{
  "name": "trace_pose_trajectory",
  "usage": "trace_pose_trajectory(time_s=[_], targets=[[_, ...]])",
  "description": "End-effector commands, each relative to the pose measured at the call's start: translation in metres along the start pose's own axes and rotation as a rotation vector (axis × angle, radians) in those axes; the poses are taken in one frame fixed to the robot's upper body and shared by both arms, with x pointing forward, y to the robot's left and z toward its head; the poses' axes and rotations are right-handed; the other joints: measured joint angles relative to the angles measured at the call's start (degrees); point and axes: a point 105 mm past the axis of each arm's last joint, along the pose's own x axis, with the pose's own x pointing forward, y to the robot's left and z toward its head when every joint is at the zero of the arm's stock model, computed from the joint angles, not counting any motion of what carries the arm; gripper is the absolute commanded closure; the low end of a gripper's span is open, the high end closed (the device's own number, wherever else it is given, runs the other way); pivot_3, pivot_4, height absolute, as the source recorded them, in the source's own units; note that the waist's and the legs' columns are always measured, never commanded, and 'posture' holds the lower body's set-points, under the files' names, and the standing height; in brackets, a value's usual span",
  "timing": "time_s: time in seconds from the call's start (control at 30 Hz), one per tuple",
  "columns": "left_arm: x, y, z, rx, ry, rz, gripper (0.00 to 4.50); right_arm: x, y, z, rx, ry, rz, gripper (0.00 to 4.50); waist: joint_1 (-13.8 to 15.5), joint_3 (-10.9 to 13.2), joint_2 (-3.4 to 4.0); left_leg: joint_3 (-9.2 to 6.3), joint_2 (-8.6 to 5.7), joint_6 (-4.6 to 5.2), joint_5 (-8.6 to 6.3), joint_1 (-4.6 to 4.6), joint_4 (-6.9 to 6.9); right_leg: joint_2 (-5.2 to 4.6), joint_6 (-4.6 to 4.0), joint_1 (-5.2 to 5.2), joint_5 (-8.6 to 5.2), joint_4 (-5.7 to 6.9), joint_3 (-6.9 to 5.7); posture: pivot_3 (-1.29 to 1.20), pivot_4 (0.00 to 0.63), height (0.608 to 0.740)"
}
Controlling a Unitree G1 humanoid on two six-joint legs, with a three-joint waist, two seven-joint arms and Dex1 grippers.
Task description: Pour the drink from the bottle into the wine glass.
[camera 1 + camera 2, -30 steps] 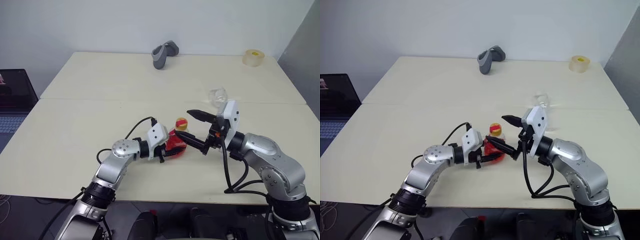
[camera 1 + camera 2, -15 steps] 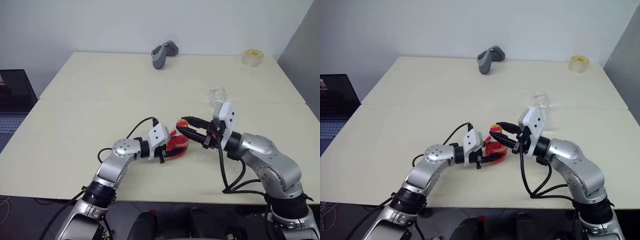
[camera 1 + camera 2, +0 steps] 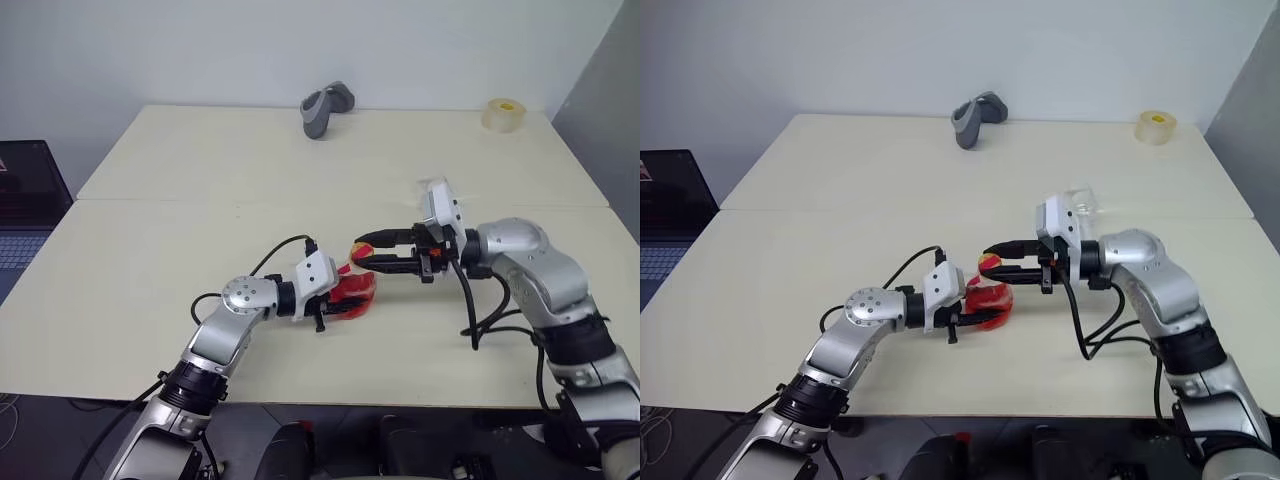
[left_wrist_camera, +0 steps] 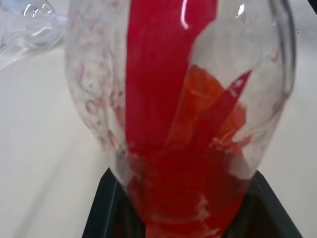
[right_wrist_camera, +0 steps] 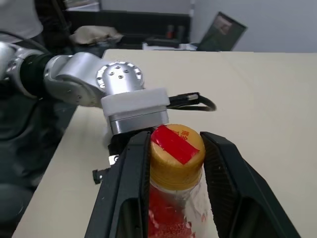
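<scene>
The bottle (image 3: 358, 288) stands near the table's middle front, its clear body part filled with the red drink (image 4: 168, 148). My left gripper (image 3: 340, 303) is shut on the lower body from the left, and its black fingers (image 4: 106, 208) hug the base. From the right, my right gripper (image 3: 362, 252) reaches in level and is shut on the yellow cap (image 5: 176, 151), one finger (image 5: 133, 168) pressed against each side. The clear wine glass (image 3: 1080, 200) stands just behind my right wrist, partly hidden by it.
A grey handheld device (image 3: 325, 108) lies at the table's back middle. A roll of tape (image 3: 503, 113) sits at the back right corner. A laptop (image 3: 25, 200) stands off the table's left side. A seam (image 3: 200, 199) crosses the tabletop.
My right gripper went from wide open beside the bottle's top to closed on the cap, and that arm turned level. The left gripper kept its hold in place.
</scene>
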Motion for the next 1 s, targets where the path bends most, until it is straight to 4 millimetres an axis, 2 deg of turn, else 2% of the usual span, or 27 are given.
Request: trace_pose_trajectory(time_s=[0.03, 0.1, 0.2, 0.4, 0.57, 0.7, 1.0], targets=[[0.011, -0.018, 0.014, 0.062, -0.057, -0.105, 3.29, -0.009, -0.007, -0.006, 0.022, 0.045, -0.037, 3.29, 0.0, 0.0, 0.00, 0.01, 0.00, 0.00, 0.00, -0.01, 0.00, -0.01, 0.00, 0.00, 0.00, 0.00, 0.01, 0.00, 0.150, 0.740], [0.013, -0.013, 0.015, 0.049, -0.066, -0.069, 3.35, -0.009, -0.006, 0.001, 0.027, 0.004, -0.070, 3.29, 0.1, 0.0, 0.00, 0.01, -0.02, 0.00, 0.00, -0.02, 0.02, -0.06, 0.00, 0.00, 0.00, 0.00, 0.02, 0.00, 0.150, 0.740], [0.015, -0.006, 0.017, 0.038, -0.088, -0.013, 3.41, -0.012, -0.001, 0.012, 0.024, -0.057, -0.156, 2.30, 0.5, 0.0, 0.00, -0.01, -0.03, -0.01, 0.00, -0.05, 0.06, -0.08, 0.00, 0.00, 0.00, 0.01, 0.00, 0.00, 0.150, 0.740], [0.017, 0.010, 0.021, 0.010, -0.125, 0.091, 3.48, -0.020, 0.014, 0.023, 0.043, -0.158, -0.452, 0.28, 0.9, 0.0, -0.01, -0.01, -0.06, -0.01, 0.00, -0.16, 0.12, -0.14, 0.01, -0.05, 0.00, 0.03, 0.03, 0.00, 0.150, 0.740], [0.021, 0.013, 0.019, 0.005, -0.125, 0.094, 3.50, -0.015, 0.026, 0.016, 0.071, -0.177, -0.687, 0.24, 0.2, 0.0, 0.00, -0.03, -0.01, -0.01, 0.01, -0.08, 0.03, -0.05, 0.01, -0.06, 0.00, 0.09, 0.01, 0.00, 0.150, 0.740], [0.025, 0.017, 0.020, 0.007, -0.126, 0.090, 3.50, -0.014, 0.022, 0.010, 0.055, -0.148, -0.802, 0.24, 0.2, 0.0, 0.00, 0.01, -0.05, -0.02, 0.01, -0.06, 0.06, -0.06, 0.01, -0.05, 0.00, 0.08, 0.03, 0.00, 0.150, 0.740], [0.028, 0.021, 0.022, 0.013, -0.131, 0.083, 3.52, -0.006, 0.025, 0.010, 0.023, -0.138, -0.830, 0.24, 0.2, 0.0, 0.00, 0.01, -0.06, -0.03, 0.01, -0.08, 0.04, -0.05, 0.02, -0.05, -0.01, 0.04, 0.03, 0.00, 0.150, 0.740]])
